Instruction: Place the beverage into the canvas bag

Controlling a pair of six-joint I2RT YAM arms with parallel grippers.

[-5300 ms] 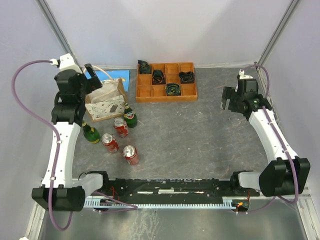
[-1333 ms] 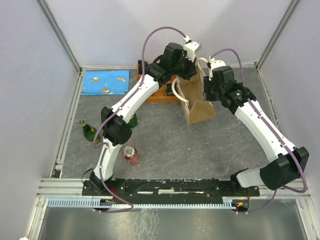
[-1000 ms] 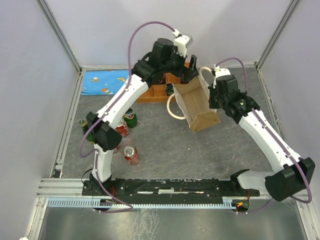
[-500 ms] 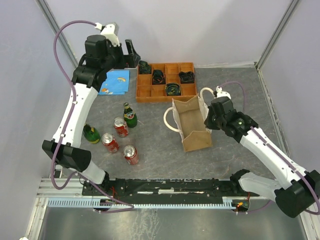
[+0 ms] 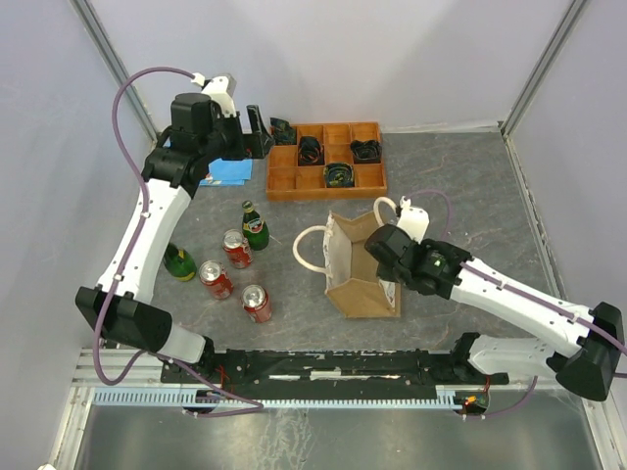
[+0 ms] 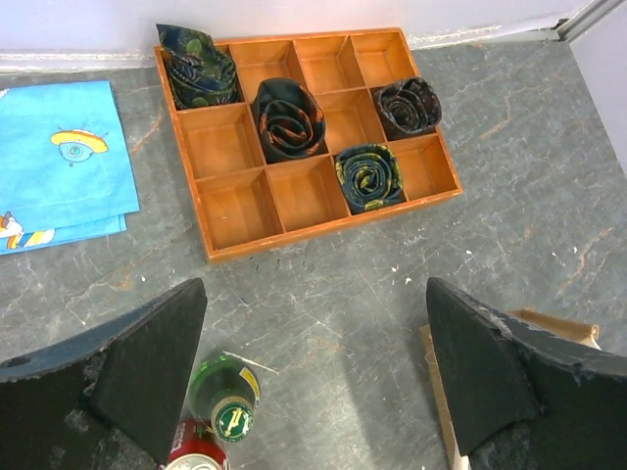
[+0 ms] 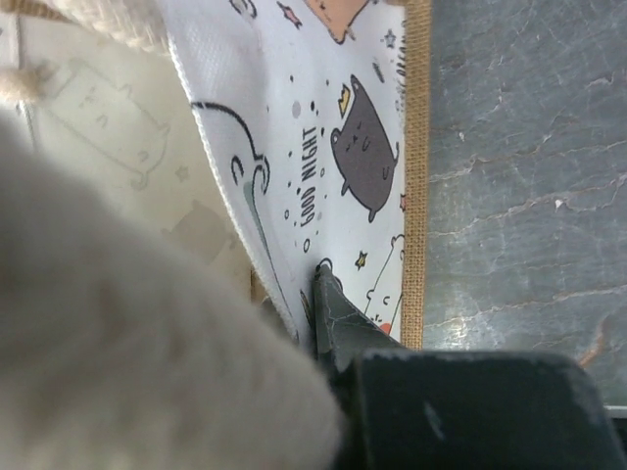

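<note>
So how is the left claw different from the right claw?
The left claw is wide open and holds nothing; the right claw is shut on the wall of the canvas bag. The left claw is up high near the orange tray; the right claw is down at the bag. Both are black.
</note>
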